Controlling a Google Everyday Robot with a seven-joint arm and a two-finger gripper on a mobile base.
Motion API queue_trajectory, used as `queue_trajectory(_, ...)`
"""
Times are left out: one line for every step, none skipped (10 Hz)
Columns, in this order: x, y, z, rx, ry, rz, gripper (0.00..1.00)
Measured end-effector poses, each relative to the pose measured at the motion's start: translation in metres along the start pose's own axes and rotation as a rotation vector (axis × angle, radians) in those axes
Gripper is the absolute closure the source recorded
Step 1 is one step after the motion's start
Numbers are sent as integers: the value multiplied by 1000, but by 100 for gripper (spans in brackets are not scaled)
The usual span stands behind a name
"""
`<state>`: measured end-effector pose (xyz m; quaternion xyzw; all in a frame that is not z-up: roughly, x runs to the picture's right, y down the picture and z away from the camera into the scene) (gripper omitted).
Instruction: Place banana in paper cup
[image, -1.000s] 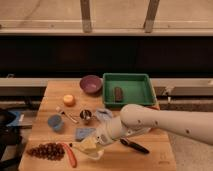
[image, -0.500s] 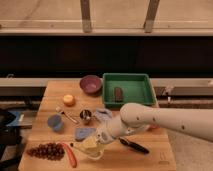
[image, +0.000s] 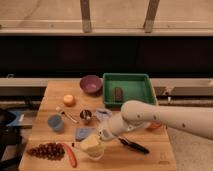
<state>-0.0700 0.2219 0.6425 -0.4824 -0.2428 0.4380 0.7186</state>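
Low in the frame, left of centre, the banana (image: 90, 144) lies across the top of the paper cup (image: 95, 152) near the table's (image: 150, 152) front edge. Just above it to the right hangs the gripper (image: 103, 135). Whether the claw grips the banana cannot be told. Left lies a carrot (image: 70, 154); right, a black tool (image: 133, 145).

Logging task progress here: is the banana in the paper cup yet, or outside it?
In: the banana sits in the paper cup, its pale length sticking up over the rim. The gripper hangs right beside it.
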Motion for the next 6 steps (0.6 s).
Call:
queue_trajectory(-3,-2,-4,20,-3,-10,20)
queue_trajectory(-6,-4,-7,33,-13,-11,20)
queue_trajectory(-5,-4,-7,32,-11,-12,20)
queue_trajectory(-5,-3,-6,31,-9,-13,20)
queue_trajectory(-5,-3,-6,30,-9,-12,20)
queue_trajectory(-5,-4,-6,31,-10,-12,20)
